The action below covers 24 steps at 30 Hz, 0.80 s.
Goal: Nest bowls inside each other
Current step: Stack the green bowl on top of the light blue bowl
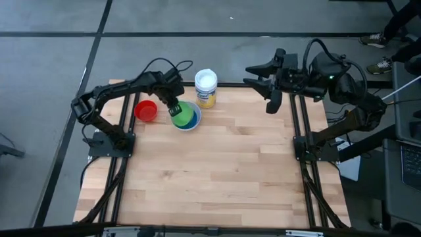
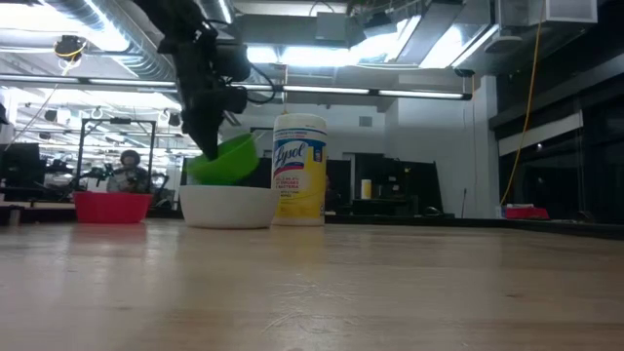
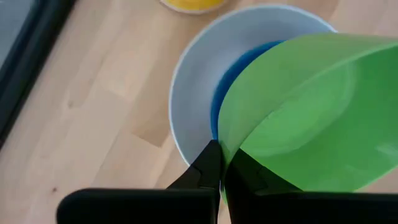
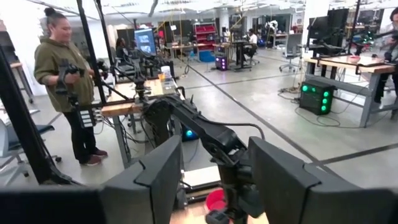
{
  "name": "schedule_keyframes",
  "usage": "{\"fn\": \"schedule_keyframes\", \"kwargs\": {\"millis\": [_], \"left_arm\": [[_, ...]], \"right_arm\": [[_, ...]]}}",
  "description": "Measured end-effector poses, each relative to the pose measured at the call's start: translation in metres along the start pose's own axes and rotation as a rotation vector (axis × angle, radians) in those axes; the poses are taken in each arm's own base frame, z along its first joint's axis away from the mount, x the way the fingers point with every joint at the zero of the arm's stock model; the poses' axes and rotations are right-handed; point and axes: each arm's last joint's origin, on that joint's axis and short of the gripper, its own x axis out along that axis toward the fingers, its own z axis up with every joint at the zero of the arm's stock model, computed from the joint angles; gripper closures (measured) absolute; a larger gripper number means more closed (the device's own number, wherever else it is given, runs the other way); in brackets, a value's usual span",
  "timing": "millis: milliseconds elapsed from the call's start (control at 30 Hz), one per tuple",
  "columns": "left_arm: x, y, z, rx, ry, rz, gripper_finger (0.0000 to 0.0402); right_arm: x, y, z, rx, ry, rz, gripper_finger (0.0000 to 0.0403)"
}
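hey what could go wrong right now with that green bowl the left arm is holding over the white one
1. The left hand pinches only the rim of the green bowl, which hangs tilted over the white bowl; released like this, it may land crooked on the blue bowl inside, or slip early.
2. The yellow jar stands right beside the white bowl; a sideways swing could bump it.
3. The red bowl sits close by, beside the left arm, and could get nudged.

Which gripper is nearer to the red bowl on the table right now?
Left. The left gripper holds the green bowl over the white bowl, just beside the red bowl. The right gripper hangs open at the table's far edge, beyond the Lysol jar.
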Motion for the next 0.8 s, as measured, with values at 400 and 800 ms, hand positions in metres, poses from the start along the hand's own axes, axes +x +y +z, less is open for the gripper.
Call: {"fn": "schedule_keyframes", "kwargs": {"millis": [400, 800], "left_arm": [[0.031, 0.004, 0.005, -0.031, 0.081, -0.077, 0.0400], [0.040, 0.002, 0.003, -0.021, 0.123, -0.183, 0.0397]], "right_arm": [[0.004, 0.002, 0.002, 0.010, -0.032, 0.005, 0.0216], [0.006, 0.002, 0.001, 0.014, -0.027, 0.004, 0.0215]]}}
